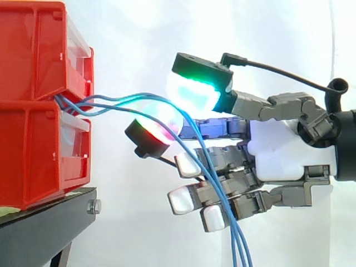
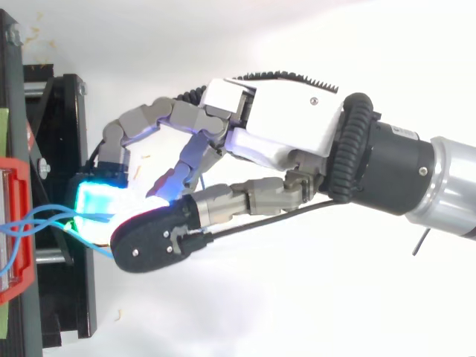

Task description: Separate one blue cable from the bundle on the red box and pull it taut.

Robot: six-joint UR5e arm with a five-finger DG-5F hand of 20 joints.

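The blue cables [image 1: 236, 236] come out of the red box [image 1: 33, 150] and droop past the robot hand [image 1: 283, 150], which sits right at them, but I cannot tell if it grips one yet, so I think next it must pinch just one and pull back

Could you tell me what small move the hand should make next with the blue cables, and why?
Probably draw the hand slowly away from the red bins. The blue cables curve slackly between bins and hand and hang loose below it, so none is taut; whether one is already singled out, I cannot tell.
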